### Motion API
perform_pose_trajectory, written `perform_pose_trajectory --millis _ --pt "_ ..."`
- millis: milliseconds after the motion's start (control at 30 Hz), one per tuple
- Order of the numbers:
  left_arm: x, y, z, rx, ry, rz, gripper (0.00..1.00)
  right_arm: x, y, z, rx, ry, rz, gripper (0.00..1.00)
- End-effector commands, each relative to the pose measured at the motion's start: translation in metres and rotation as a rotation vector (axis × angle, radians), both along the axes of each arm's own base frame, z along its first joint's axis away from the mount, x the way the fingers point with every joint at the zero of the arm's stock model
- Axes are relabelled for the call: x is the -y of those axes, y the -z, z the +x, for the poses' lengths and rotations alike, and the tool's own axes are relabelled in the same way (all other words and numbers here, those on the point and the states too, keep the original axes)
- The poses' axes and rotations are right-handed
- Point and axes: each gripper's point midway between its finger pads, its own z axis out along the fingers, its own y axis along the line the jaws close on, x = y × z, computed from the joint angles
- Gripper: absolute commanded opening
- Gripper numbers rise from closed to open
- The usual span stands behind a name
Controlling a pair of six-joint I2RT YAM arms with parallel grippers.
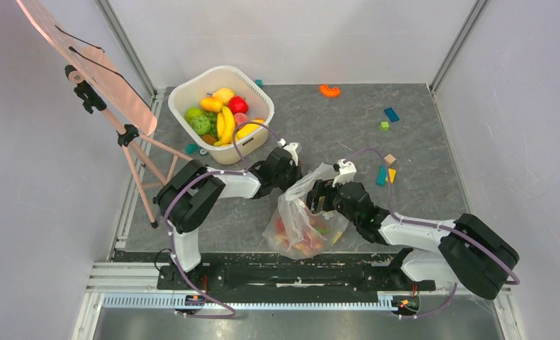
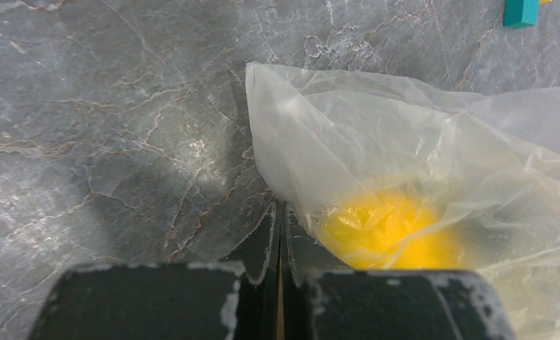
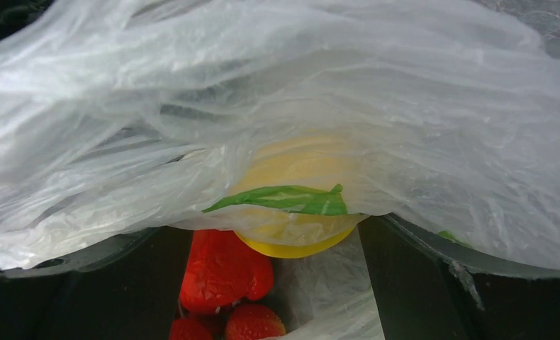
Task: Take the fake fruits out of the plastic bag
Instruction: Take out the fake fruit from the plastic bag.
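The left pincer is pressed together and, by the look of it, pinches a fold of the plastic bag at its tips, holding the mouth up off the bench. The right pincer is spread wide inside that mouth, with film draped over both fingers. Straight ahead of it, between the fingers, sits a round yellow fruit with a green leaf. Red fruits lie just below and nearer. The other fake fruits lie in the bag's belly beneath it.

The step in hand seems to be the first pick, and the yellow fruit is the best-centred target. The right pincer should go forward until its fingers pass the fruit's widest part, then close slowly. Gripped short of that, a glossy ball will likely squirt away. The loose sheet over the fruit's upper half is the main risk, since closing on film and fruit together would drag the bag along. A slight pull by the left pincer away from the right would tauten the mouth first. The fruit should then come out along the line of entry.
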Motion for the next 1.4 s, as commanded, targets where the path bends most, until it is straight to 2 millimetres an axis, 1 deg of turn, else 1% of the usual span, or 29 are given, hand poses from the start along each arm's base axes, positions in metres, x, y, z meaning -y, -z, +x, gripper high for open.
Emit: perform_pose_trajectory --millis 0,267,433,533,633,700,767,900,1100,1367 --pt "0.005 0.002 -0.024 -0.062 0.045 -0.015 0.02 -0.004 -0.008 0.012 0.011 0.031 0.008 0.86" --pt "0.005 0.003 -0.028 -0.067 0.059 -0.018 0.02 -0.010 0.011 0.016 -0.027 0.022 -0.029 0.88" --pt "0.006 0.000 -0.030 -0.063 0.074 -0.028 0.02 -0.012 0.016 0.020 -0.032 0.030 -0.034 0.88" --pt "0.005 -0.001 -0.031 -0.062 0.076 -0.027 0.02 -0.013 0.019 0.022 -0.038 0.030 -0.040 0.83" --pt "0.002 0.001 -0.031 -0.061 0.068 -0.019 0.02 -0.011 0.020 0.019 -0.041 0.028 -0.050 0.71" --pt "0.001 0.002 -0.031 -0.062 0.063 -0.013 0.02 -0.007 0.019 0.017 -0.044 0.030 -0.060 0.66" --pt "-0.001 0.004 -0.032 -0.066 0.060 -0.009 0.02 -0.001 0.018 0.012 -0.046 0.033 -0.068 0.63" --pt "-0.005 0.008 -0.033 -0.067 0.048 0.007 0.02 0.010 0.012 0.002 -0.044 0.036 -0.083 0.60" --pt "-0.010 0.010 -0.033 -0.062 0.034 0.027 0.02 0.023 -0.001 -0.015 -0.043 0.003 -0.106 0.60" --pt "-0.016 0.014 -0.032 -0.060 0.021 0.047 0.02 0.043 -0.013 -0.046 -0.054 -0.059 -0.135 0.60"
